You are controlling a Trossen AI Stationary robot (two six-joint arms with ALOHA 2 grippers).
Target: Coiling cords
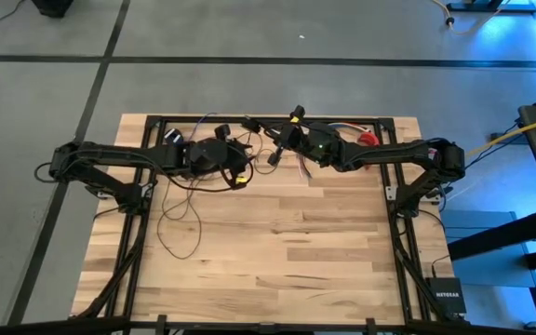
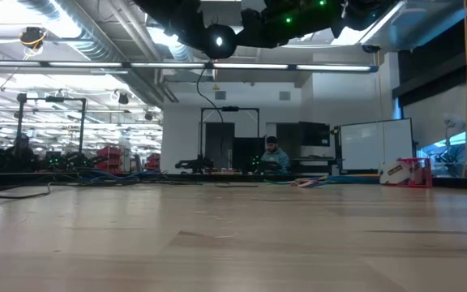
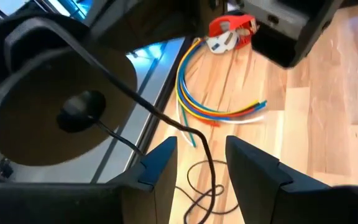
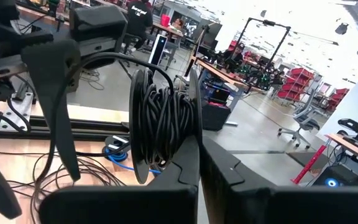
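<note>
Two dark, matt-black jointed arms are seen from above, the left arm [image 1: 110, 160] and the right arm [image 1: 408, 154], each built from slim tube segments w/ thicker rounded joints. A small green light is shown on the right arm near the wrist, and green lights plus one white light are visible in the low view. The fingers [image 3: 157, 168] of the left gripper [image 3: 197, 171] are made of black, angular, wedge-shaped plastic. The right gripper [image 4: 199, 168] has similar black fingers.
</note>
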